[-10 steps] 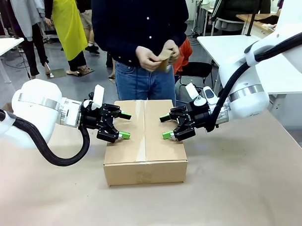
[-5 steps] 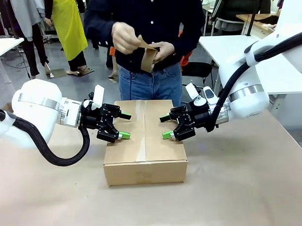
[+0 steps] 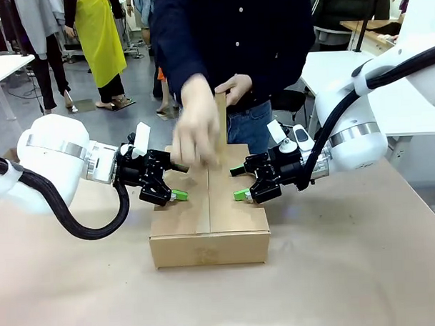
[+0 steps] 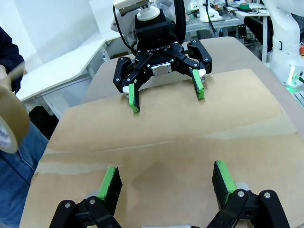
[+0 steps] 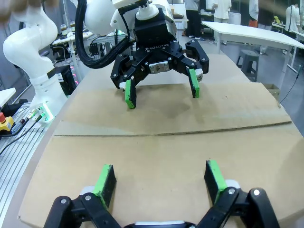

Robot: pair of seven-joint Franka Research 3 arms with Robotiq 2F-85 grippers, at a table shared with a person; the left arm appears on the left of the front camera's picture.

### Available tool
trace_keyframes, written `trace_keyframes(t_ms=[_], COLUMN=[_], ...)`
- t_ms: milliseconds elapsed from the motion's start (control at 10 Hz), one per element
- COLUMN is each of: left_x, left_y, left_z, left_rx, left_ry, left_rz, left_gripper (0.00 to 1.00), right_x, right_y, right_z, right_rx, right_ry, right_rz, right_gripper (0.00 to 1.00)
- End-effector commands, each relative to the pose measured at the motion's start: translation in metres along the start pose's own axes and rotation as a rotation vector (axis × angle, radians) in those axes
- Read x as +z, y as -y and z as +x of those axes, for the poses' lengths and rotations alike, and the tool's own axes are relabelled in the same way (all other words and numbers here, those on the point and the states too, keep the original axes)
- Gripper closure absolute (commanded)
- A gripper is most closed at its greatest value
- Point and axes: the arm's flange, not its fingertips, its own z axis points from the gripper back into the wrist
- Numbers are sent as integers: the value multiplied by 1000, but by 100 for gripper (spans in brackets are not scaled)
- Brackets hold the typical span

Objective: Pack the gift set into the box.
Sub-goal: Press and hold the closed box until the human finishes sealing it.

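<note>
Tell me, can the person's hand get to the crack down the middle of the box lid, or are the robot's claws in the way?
Probably yes. The left gripper and right gripper rest open on either side of the seam of the box, leaving the middle strip free. The person's hand is already above its far end.

White arms (image 3: 56,158), black green-padded jaws.

Motion-blurred: person's hand (image 3: 199,123) over the box (image 3: 209,231), hiding part of its seam. Cut by frame edge: tape roll (image 4: 10,124). Box contents hidden beneath shut flaps.
</note>
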Motion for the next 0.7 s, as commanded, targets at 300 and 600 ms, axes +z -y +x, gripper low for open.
trace_keyframes(t_ms=[300, 600], left_x=[-1, -1], left_y=[2, 2], left_z=[-4, -4], left_rx=[-4, -4], left_ry=[-10, -10], left_rz=[-1, -1], left_gripper=[0, 0], right_x=[0, 0], right_y=[0, 0], right_z=[-2, -2], right_rx=[0, 0], right_ry=[-7, -7], right_rz=[-3, -3], right_gripper=[0, 0])
